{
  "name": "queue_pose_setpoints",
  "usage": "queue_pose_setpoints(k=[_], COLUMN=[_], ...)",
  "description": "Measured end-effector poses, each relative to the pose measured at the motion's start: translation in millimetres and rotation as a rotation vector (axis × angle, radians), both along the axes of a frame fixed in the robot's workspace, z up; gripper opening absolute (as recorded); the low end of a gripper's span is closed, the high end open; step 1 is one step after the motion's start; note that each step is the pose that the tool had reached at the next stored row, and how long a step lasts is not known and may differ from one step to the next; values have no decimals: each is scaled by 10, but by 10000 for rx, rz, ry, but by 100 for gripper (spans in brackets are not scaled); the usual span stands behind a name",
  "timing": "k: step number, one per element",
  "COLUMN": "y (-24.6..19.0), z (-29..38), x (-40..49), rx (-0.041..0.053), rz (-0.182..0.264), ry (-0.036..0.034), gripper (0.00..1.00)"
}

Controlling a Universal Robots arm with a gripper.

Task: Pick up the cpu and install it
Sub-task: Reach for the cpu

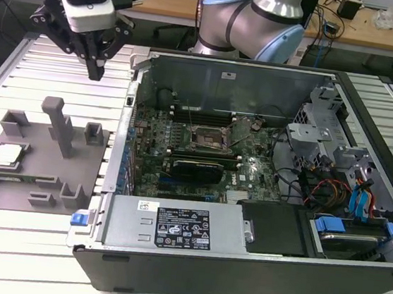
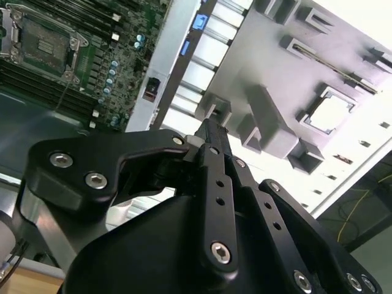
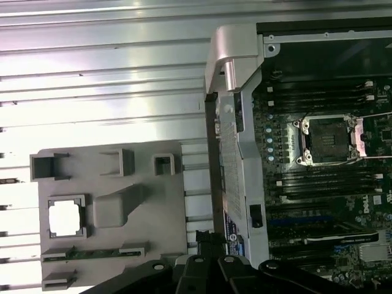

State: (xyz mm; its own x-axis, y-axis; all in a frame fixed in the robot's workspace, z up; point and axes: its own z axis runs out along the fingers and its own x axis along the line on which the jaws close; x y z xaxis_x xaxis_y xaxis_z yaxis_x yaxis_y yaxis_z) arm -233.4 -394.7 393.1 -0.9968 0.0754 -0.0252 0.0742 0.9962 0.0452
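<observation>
Black multi-link gripper (image 1: 95,71) is seen in the exterior view hanging fingertips-down above the slatted aluminium desk (image 1: 20,74). It is over the strip between the grey plastic fixture tray (image 1: 42,197) and the open dark-grey computer case (image 1: 168,275). Its fingers are drawn together to a single tip, with nothing clamped between them. The same closed gripper (image 2: 208,125) is seen in the second wrist view, and the gripper (image 3: 211,239) also shows in the first wrist view.

The small square cpu with a pale silvery top (image 1: 7,156) is seated flat in a square recess of the tray, on the exterior view's left. It is well apart from the gripper and not touched by it. The cpu (image 2: 331,114) is seen in that recess in the second wrist view, and the cpu (image 3: 65,218) likewise in the first wrist view. A tall grey post (image 1: 60,126) stands upright on the tray, to the exterior view's right of the cpu.

The dark square metal-framed socket (image 1: 208,138) is mounted on the green motherboard (image 1: 173,162) inside the case, well apart from the cpu, with the case side wall between them. The socket (image 3: 324,141) is seen in the first wrist view with its frame exposed. A silver power supply box (image 1: 173,226) is fitted along the near edge of the case. The silver-and-blue robot arm (image 1: 257,19) is seen behind the case.

Pick-up has not been done: the cpu is in the tray, not in the socket.
</observation>
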Motion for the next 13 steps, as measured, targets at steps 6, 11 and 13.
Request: queue_pose_setpoints(k=[6, 11, 13], y=[4, 13, 17], z=[-1, -3, -4], x=[-92, -241, -302], rx=[0, -1, 0], rz=[1, 1, 2], ry=[-1, -3, -4], gripper=[11, 11, 11])
